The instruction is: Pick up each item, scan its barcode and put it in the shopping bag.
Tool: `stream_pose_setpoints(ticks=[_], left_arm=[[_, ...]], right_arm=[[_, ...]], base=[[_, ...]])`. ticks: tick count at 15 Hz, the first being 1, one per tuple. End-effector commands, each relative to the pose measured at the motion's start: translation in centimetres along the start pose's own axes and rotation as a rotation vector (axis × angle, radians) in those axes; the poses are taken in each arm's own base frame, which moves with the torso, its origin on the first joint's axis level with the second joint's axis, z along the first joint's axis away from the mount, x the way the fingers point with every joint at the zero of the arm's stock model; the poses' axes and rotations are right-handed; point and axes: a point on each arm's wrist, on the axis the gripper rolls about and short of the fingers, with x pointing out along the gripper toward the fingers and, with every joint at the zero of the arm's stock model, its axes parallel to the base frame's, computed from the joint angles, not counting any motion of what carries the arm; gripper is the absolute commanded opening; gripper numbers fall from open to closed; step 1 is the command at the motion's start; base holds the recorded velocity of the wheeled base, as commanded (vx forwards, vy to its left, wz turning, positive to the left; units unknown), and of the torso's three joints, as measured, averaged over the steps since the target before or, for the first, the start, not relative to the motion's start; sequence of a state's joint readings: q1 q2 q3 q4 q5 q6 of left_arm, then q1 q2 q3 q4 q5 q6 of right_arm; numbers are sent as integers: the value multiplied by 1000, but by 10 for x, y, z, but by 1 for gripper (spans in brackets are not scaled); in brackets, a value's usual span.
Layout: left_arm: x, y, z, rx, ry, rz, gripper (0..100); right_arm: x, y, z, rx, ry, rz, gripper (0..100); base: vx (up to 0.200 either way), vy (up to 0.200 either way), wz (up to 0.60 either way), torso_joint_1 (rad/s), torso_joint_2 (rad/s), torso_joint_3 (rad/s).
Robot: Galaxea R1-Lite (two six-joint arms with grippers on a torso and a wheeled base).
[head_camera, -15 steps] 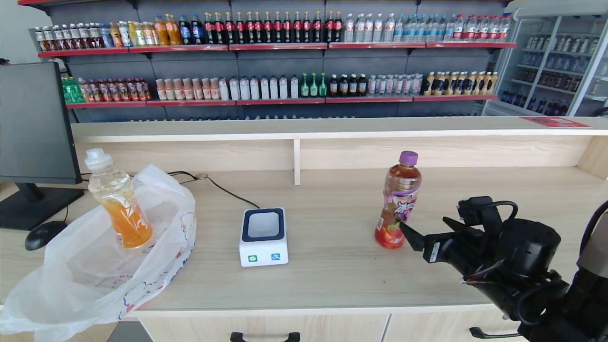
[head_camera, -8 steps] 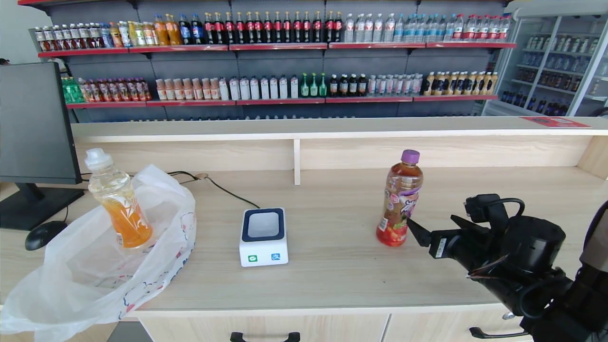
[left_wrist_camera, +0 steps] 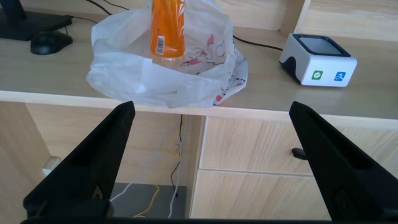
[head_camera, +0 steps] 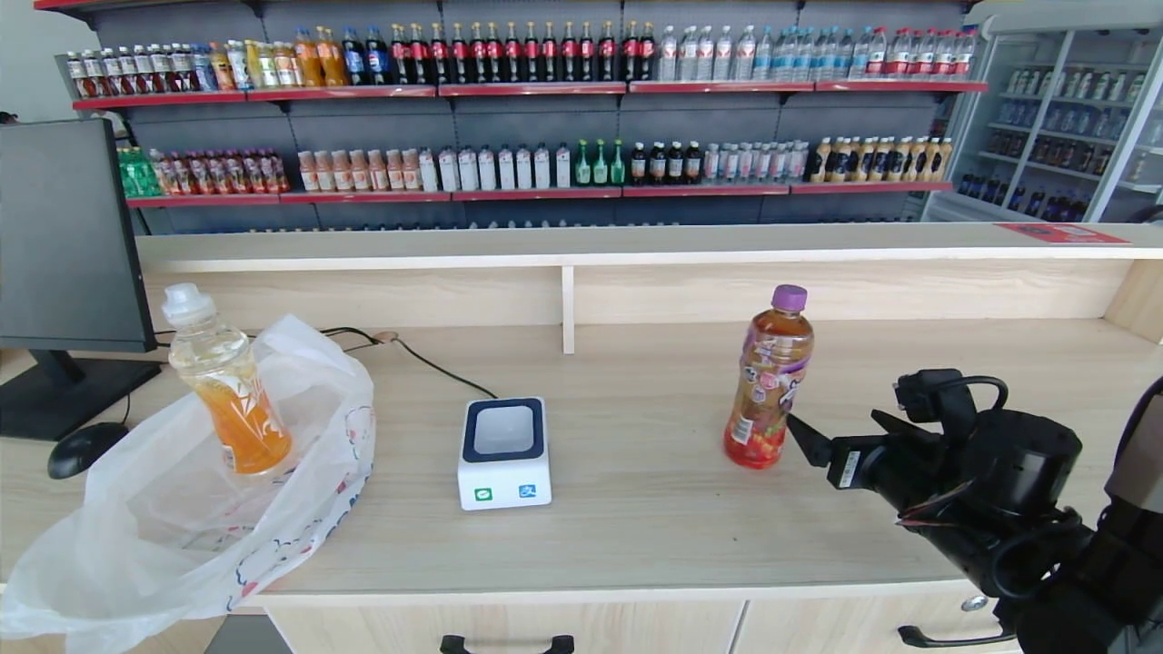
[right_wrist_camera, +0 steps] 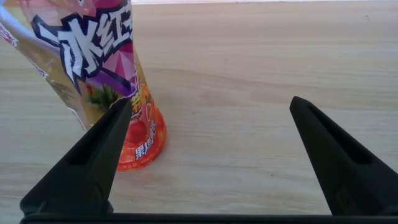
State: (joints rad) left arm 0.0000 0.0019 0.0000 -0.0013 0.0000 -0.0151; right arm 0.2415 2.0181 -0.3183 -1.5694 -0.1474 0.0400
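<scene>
Bright, even shop daylight, with a wide-angle bend at the edges.

Light spreads evenly over the counter (head_camera: 636, 536) and is strongest at the upper right, where the glass-door fridge (head_camera: 1045, 118) washes out pale. The tea bottle (head_camera: 769, 391) and scanner (head_camera: 504, 451) cast only faint, soft shadows at their bases, and the scanner's glossy top carries a pale sheen. The shopping bag (head_camera: 182, 527) glows translucent white. In the head view the shelves (head_camera: 536, 89) bow toward the edges. In the wrist views the left gripper (left_wrist_camera: 211, 104) and right gripper (right_wrist_camera: 209, 99) are near-black silhouettes against lit wood.
</scene>
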Motion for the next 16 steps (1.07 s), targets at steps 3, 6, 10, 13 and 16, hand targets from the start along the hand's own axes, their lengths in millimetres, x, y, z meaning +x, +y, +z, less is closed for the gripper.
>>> stream_pose_setpoints(ticks=[3, 6, 10, 13, 16], left_arm=[[0, 0, 0, 0, -1, 0, 100], [0, 0, 0, 0, -1, 0, 100], [0, 0, 0, 1, -1, 0, 100], [0, 0, 0, 1, -1, 0, 100], [0, 0, 0, 1, -1, 0, 100]], right_arm=[[-10, 3, -1, -6, 15, 17, 100], [-24, 7, 12, -4, -25, 40, 100], [-37, 45, 18, -11, -56, 190, 100], [-24, 52, 17, -10, -65, 199, 100], [-16, 47, 10, -13, -43, 172, 100]], base=[[0, 0, 0, 0, 0, 0], [0, 0, 0, 0, 0, 0], [0, 0, 0, 0, 0, 0], [0, 0, 0, 0, 0, 0], [0, 0, 0, 0, 0, 0]])
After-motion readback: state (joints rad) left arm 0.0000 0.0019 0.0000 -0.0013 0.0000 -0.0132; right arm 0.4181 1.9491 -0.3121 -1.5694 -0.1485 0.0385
